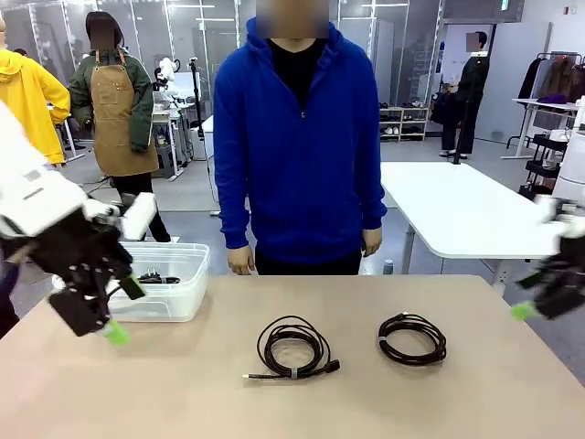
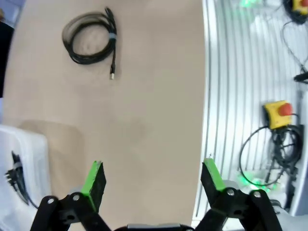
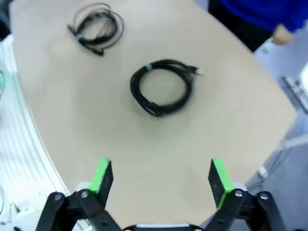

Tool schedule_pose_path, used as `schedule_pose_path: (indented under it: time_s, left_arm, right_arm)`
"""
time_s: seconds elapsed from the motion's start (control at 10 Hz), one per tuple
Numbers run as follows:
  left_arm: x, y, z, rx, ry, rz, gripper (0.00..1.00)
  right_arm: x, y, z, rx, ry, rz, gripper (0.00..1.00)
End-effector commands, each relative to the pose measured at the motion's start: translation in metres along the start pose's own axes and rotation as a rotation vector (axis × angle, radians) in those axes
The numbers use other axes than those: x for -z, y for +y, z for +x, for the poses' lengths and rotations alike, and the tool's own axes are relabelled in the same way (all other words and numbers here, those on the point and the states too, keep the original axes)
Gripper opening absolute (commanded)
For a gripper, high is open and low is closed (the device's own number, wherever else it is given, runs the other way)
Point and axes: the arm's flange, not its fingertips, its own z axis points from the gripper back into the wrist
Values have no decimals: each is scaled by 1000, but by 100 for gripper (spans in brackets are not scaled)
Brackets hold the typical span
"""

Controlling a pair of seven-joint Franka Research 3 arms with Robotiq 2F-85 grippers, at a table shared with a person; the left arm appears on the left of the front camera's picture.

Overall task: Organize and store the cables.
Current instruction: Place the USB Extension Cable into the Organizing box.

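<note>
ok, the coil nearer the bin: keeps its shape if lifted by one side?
Probably sags: the coil is thin cord with one tie, so loops likely droop but stay bunched. Its free ends would probably dangle. Looks light; pushed, it should slide.

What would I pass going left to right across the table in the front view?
clear plastic bin → middle cable coil → right cable coil → right hand, open at the table's edge. The left hand overlaps the bin, so it is left out.
</note>
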Motion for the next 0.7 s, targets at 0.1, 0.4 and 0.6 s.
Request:
schedule_pose_path:
  time_s: [0.1,0.4,0.6]
  left_arm:
    - [36,19,50,40,139,54,100]
    - [73,24,85,68,225,69,100]
    - [67,15,76,88,184,50,100]
  right_arm:
    - [-63,-28,-101,164,-256,16,100]
    - [-67,-35,-142,221,-374,-10,100]
    - [-84,-18,-140,242,-303,-33,100]
